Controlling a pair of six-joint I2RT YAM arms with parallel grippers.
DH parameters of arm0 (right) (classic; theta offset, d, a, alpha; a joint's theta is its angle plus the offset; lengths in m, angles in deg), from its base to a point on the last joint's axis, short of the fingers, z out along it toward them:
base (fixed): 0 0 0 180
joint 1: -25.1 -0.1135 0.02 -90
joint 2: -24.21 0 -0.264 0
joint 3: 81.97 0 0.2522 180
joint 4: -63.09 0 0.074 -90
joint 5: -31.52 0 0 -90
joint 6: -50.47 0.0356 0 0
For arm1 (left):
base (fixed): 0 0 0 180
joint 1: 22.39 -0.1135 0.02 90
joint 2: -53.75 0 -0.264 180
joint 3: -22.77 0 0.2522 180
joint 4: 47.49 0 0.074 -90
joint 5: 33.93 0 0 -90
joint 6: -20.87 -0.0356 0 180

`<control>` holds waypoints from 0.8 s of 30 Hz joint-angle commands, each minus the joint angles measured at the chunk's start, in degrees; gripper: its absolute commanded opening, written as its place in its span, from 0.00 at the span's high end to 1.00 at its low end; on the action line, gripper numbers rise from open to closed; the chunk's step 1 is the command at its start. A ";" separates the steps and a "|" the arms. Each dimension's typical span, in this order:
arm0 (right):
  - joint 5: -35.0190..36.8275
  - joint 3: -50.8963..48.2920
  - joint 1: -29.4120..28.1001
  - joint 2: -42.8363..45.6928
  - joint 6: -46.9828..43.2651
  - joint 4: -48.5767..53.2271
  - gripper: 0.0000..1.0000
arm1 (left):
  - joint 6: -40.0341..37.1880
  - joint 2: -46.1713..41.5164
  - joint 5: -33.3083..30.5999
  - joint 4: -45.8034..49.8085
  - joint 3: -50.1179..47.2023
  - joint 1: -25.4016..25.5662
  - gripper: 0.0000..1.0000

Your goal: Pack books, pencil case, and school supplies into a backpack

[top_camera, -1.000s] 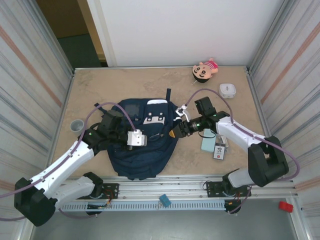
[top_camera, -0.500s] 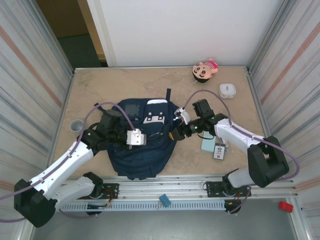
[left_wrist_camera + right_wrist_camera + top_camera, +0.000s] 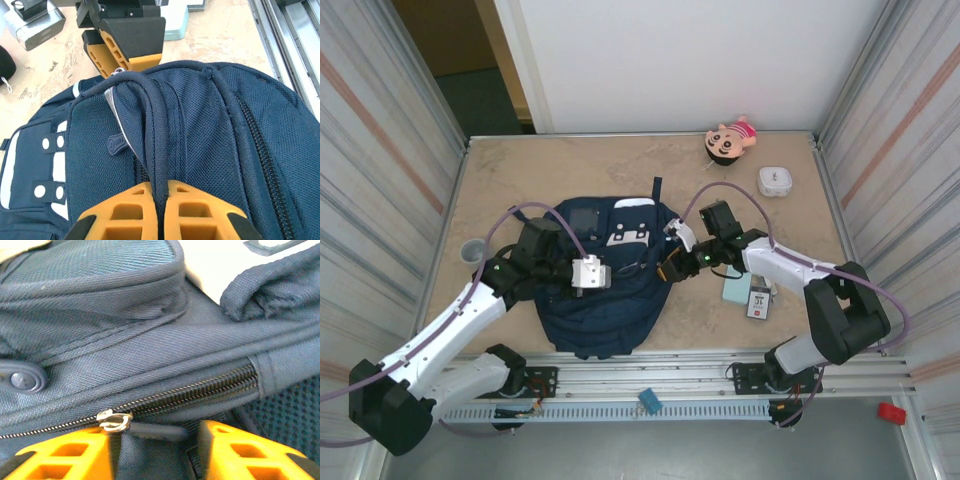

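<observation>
**Reader:** Reading left to right, what does the figure show?

**Arm:** My left gripper [image 3: 159, 187] is pressed together on a dark cord [image 3: 155, 125] that runs over the top of the backpack [image 3: 610, 322]. The backpack lies flat at the near middle of the table. At its right edge, my right gripper [image 3: 152, 437] has its fingers apart. The zipper pull [image 3: 155, 431] lies between them, and the slider [image 3: 114, 420] sits at the left finger. I judge that no grip is made yet. The stretch of zipper [image 3: 200, 390] seen there is meshed only to the right of the slider. Further right on the table lies the pale teal pencil case [image 3: 734, 288], with the small white pack of school supplies [image 3: 758, 303] just beside it on its near right.

**Reader:** What could go wrong from here?

**Arm:** Three faults, in my judgement.
- The pull is short and slack, so if my right fingers close off-centre they pinch fabric or miss it.
- If I then drag across the zipper's line, the slider jams.
- If my left hold on the cord slips, the backpack slides along with the pull and does not open.
</observation>
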 commanded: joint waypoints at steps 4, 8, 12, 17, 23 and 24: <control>-2.53 1.14 0.50 2.16 0.76 0.02 0.85 | 0.03 -2.62 2.03 -6.32 0.39 -0.59 1.00; -6.40 0.96 2.02 4.91 2.96 0.20 0.93 | -0.07 -2.37 1.12 -6.45 0.19 -0.59 1.00; -6.62 0.76 2.23 6.62 3.41 0.55 0.96 | -0.07 -2.17 1.39 -6.60 -0.05 -0.59 1.00; -2.13 0.59 1.84 5.87 1.78 1.15 0.78 | 0.85 -2.50 2.58 -7.46 0.15 -0.72 1.00; 2.08 -1.57 0.43 5.12 -1.58 -1.95 0.38 | 4.04 -3.83 9.41 -10.36 -0.36 -4.11 1.00; 2.55 -1.93 0.18 4.99 -2.11 -2.77 0.37 | 4.48 -4.04 10.34 -10.82 -0.45 -4.57 1.00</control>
